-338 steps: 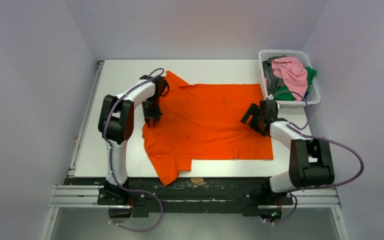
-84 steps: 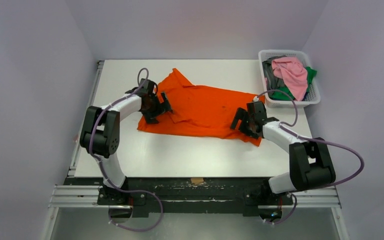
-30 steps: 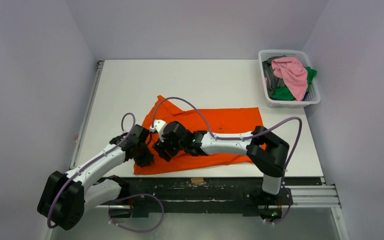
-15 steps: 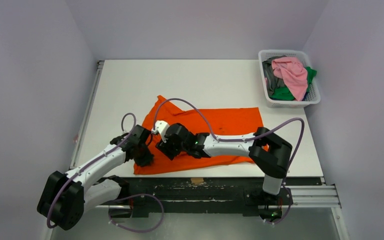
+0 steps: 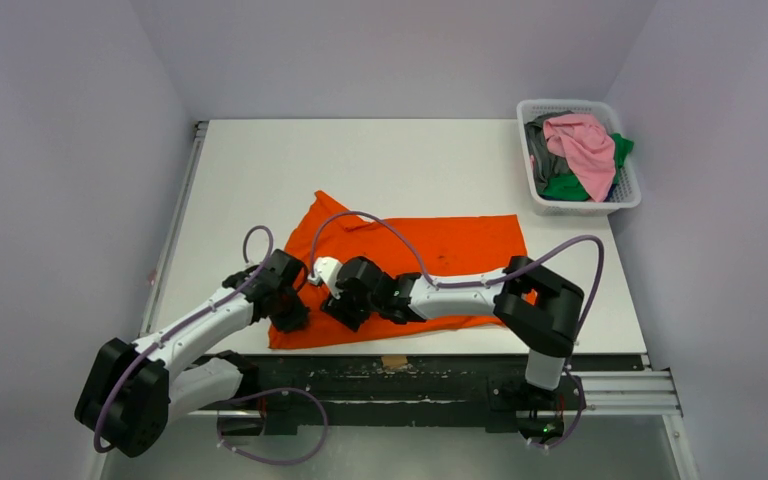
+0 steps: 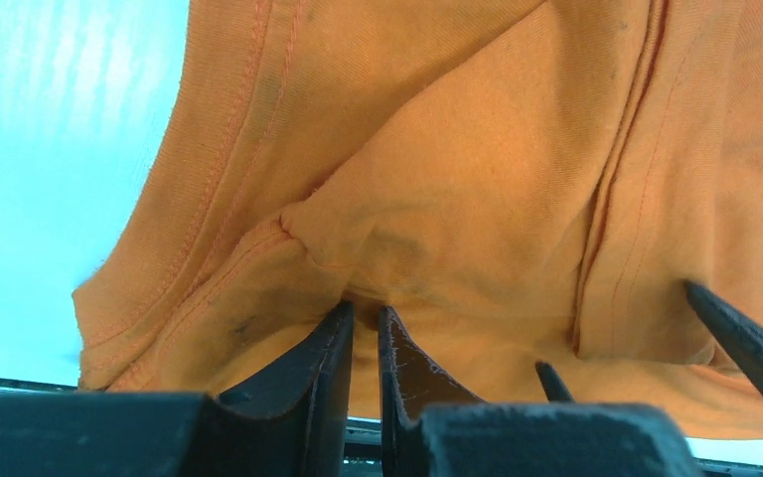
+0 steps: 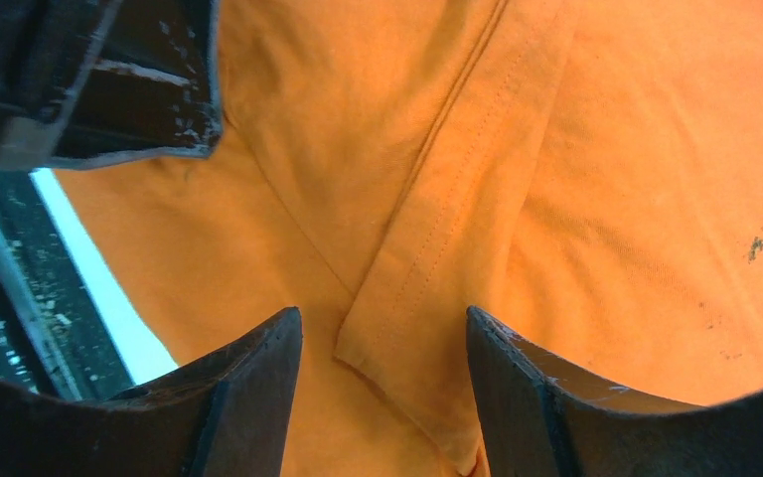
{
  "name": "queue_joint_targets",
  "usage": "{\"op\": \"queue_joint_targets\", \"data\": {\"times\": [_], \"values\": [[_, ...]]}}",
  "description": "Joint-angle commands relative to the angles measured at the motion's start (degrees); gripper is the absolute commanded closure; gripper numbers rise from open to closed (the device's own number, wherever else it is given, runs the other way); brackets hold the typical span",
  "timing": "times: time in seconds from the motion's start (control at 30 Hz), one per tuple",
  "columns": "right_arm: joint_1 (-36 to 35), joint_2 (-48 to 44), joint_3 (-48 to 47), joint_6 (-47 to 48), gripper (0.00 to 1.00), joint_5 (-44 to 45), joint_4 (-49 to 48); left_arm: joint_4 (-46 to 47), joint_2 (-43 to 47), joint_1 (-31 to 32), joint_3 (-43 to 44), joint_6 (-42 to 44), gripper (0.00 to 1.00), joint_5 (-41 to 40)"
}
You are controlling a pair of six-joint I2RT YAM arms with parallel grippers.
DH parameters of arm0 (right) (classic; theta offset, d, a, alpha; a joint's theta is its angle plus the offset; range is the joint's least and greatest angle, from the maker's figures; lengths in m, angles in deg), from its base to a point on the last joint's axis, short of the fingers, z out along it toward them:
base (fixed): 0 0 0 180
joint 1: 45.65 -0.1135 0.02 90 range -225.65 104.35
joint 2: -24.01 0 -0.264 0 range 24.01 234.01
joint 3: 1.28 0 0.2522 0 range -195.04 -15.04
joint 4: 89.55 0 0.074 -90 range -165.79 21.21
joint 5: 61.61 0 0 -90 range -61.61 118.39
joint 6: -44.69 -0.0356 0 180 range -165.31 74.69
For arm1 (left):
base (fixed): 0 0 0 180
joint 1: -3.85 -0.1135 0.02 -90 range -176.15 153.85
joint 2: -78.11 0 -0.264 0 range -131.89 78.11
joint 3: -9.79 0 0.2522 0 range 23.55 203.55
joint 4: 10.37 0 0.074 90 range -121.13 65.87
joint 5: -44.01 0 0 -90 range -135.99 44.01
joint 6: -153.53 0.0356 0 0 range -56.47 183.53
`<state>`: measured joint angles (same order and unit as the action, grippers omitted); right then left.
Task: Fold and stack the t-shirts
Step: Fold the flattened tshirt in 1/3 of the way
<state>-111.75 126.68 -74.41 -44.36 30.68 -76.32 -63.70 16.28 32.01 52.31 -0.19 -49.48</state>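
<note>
The bright orange t-shirt (image 5: 440, 250) lies folded lengthwise across the near half of the table, one sleeve pointing back left. My left gripper (image 5: 290, 315) is at its near left corner, shut on a pinch of orange cloth (image 6: 363, 298). My right gripper (image 5: 345, 305) reaches across to the same corner, open just above the shirt, its fingers either side of a folded hem edge (image 7: 397, 298). In the right wrist view the left gripper's fingers (image 7: 149, 109) show at top left. Pink (image 5: 582, 140), green (image 5: 566, 186) and grey (image 5: 542, 150) shirts lie in the basket.
The white slotted basket (image 5: 628, 190) stands at the back right corner of the table. The table's near edge with the dark rail (image 5: 390, 365) runs just in front of both grippers. Bare white tabletop (image 5: 380, 160) lies behind the shirt.
In the last second my right gripper slid slightly right and nearer along the shirt's near left corner. The left gripper held still, shut on the cloth. Earlier the shirt lay flat, then was folded and pulled nearer.
</note>
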Motion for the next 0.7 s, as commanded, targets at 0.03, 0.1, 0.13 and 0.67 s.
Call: {"op": "queue_joint_targets", "data": {"times": [0.03, 0.1, 0.13, 0.67], "values": [[-0.33, 2.68, -2.37, 3.05, 0.40, 5.92, -0.50, 0.54, -1.13, 0.48, -1.53, -1.57, 0.86, -1.48], [-0.26, 2.71, -1.54, 2.07, 0.40, 6.18, -1.49, 0.45, -1.09, 0.48, -1.50, -1.49, 0.86, -1.68], [-0.25, 2.57, -1.07, 1.88, 0.40, 7.20, -2.08, 0.38, -1.17, 0.45, -1.43, -1.41, 0.86, -1.74], [5.59, -3.09, 2.62, -0.48, 0.41, 14.76, -6.36, -0.59, -1.88, 0.48, -0.62, -1.16, 0.88, -2.44]]}}
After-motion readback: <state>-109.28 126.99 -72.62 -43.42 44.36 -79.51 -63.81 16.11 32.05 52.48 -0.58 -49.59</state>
